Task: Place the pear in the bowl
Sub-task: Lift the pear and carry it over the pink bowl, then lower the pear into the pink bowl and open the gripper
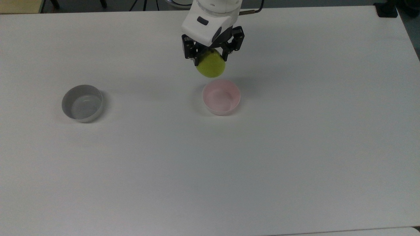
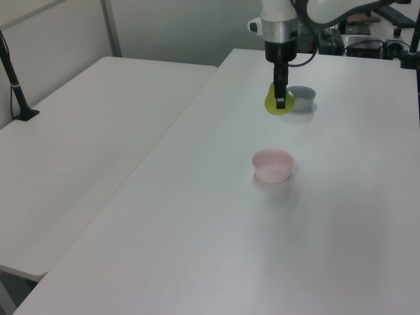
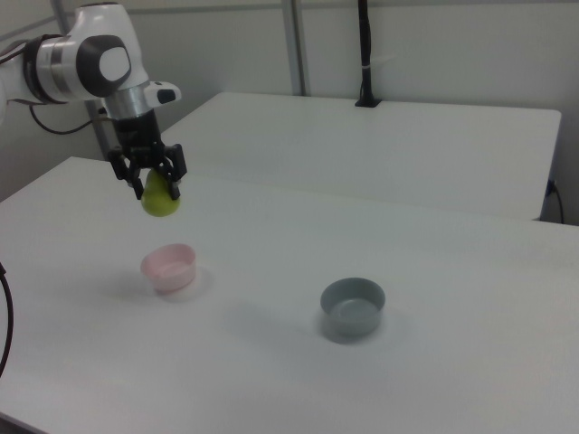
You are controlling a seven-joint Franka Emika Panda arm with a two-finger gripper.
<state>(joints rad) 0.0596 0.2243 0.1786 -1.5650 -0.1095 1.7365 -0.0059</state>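
Glossy pear (image 1: 211,67); smooth plastic bowl (image 1: 220,97).

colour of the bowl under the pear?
Pale pink. The bowl shows best in the top view, just below the yellow-green pear held in the claw.

The arm reaches in from the far edge of the top view, its white wrist housing pointing straight down. The black two-finger gripper (image 1: 210,59) hangs below it, raised above the table, fingers (image 1: 188,52) pointing downward and clamped on the pear (image 1: 211,66) from opposite sides. In the right view the gripper (image 3: 152,183) sits at the end of a bent white arm coming from the right view's left; in the left view the gripper (image 2: 280,98) hangs vertically.
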